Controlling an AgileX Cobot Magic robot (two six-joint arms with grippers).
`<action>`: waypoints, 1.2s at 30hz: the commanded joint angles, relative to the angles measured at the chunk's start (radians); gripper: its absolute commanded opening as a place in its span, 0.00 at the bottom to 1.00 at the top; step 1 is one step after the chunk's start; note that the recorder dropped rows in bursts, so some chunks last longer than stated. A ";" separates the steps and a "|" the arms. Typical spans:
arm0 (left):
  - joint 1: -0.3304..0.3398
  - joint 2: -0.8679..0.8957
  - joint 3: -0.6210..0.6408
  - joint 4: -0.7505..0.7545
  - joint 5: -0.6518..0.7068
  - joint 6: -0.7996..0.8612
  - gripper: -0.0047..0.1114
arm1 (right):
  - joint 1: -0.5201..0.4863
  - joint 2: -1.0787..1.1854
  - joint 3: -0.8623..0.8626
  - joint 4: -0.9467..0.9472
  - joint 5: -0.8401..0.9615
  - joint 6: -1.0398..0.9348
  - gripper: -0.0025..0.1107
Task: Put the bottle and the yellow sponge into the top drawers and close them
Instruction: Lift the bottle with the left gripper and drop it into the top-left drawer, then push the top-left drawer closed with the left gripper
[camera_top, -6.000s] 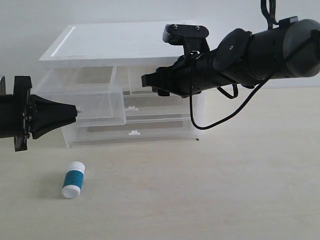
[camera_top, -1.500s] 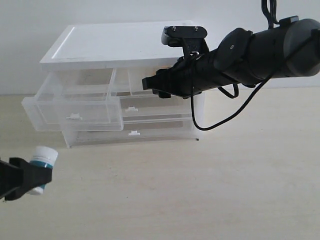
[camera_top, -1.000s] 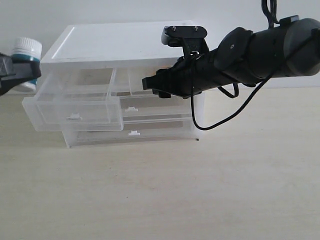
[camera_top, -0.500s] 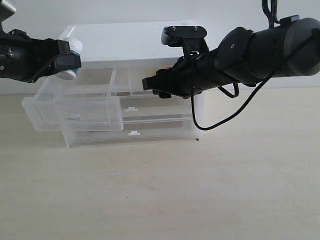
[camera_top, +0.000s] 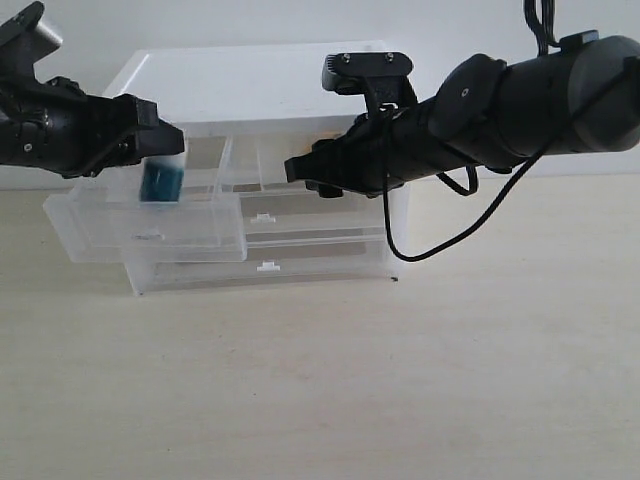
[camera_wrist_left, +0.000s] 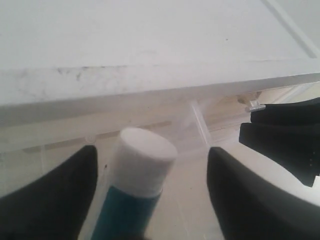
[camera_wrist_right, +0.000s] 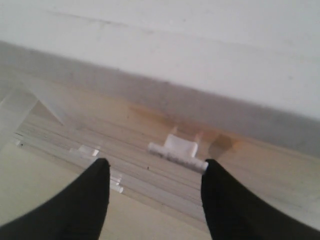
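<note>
Left fingers (camera_wrist_left: 50, 200): parted wider than the bottle (camera_top: 160, 182), with a clear gap on one side, so not clamped on it. The bottle lies between and just below the tips, cap end up. It is within the outline of the left top drawer (camera_top: 100, 235), which stands out from the cabinet (camera_top: 250, 85) front. Cannot tell whether it touches the drawer floor.

Right fingers (camera_wrist_right: 85, 200): parted, holding nothing, at the cabinet's front right. They are just short of the right top drawer (camera_wrist_right: 125, 145), with its handle (camera_wrist_right: 177, 150) ahead between them. That drawer looks pushed in.
</note>
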 joint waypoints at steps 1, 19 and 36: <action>-0.002 -0.026 -0.008 0.007 0.011 0.001 0.58 | -0.010 0.000 -0.009 -0.009 -0.013 -0.015 0.47; -0.004 -0.239 0.094 0.533 0.444 -0.528 0.55 | -0.010 0.000 -0.009 -0.009 -0.004 -0.015 0.47; -0.004 -0.121 0.171 0.333 0.025 -0.346 0.54 | -0.010 0.000 -0.009 -0.009 -0.003 -0.015 0.47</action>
